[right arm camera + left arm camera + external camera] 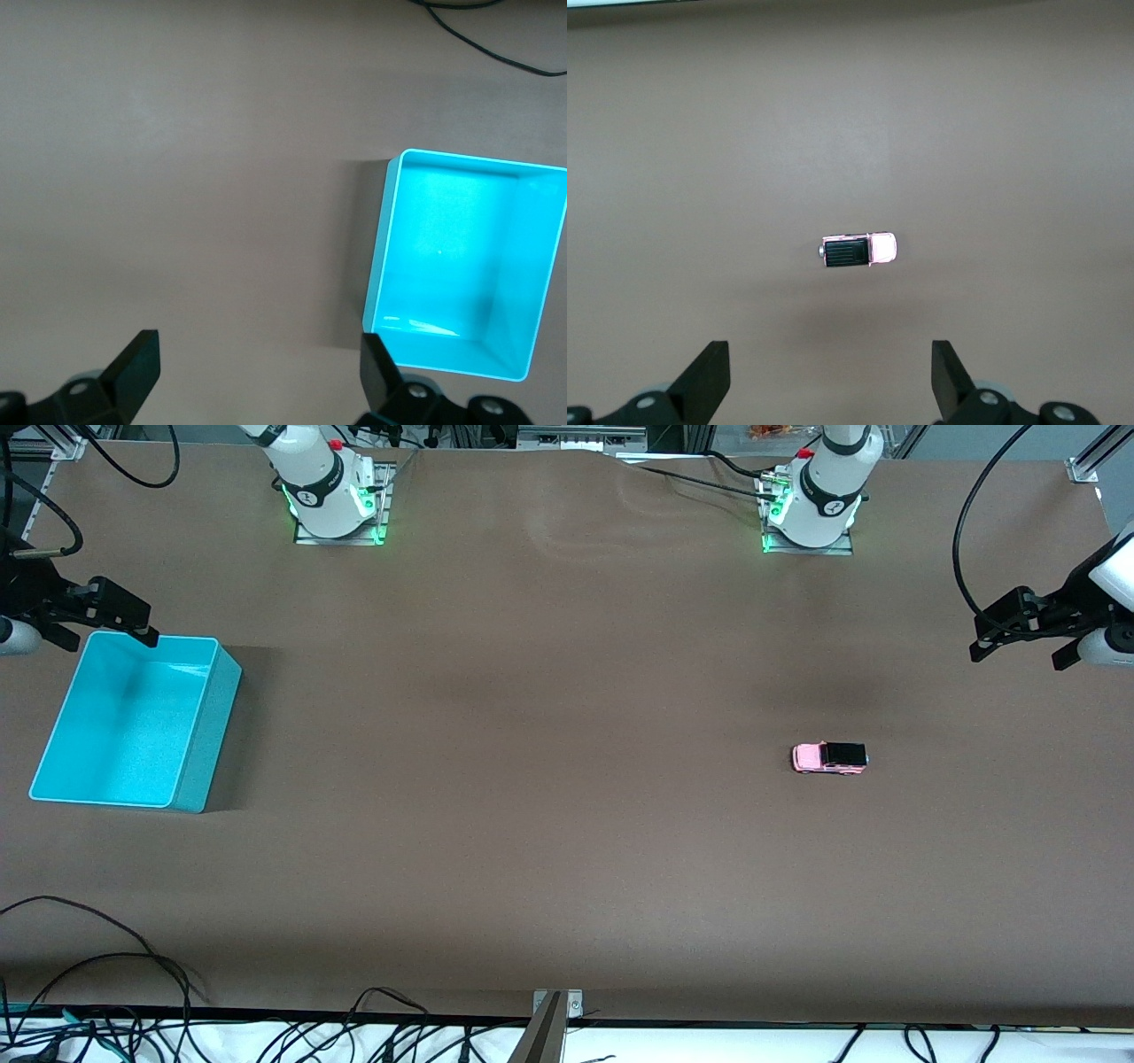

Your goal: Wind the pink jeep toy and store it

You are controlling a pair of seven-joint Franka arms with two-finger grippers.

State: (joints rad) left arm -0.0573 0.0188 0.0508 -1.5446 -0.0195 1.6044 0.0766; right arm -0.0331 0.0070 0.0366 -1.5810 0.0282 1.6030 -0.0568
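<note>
Front view showed the pink jeep toy (829, 758) standing on its wheels on the brown table (532, 824), toward the left arm's end and well apart from every edge. The left gripper (1019, 633) hung in the air over that end of the worktop, fingers spread wide and holding nothing. The right gripper (111, 615) hung with fingers spread over the rim of the turquoise bin (199, 762), which stood near the edge at the right arm's end.

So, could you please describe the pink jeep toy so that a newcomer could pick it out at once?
Start at the brown table and look toward the left arm's end. The pink jeep toy sits alone there on its wheels. It is a tiny boxy car with a pale pink body and a black roof, far smaller than the turquoise bin at the right arm's end.
</note>
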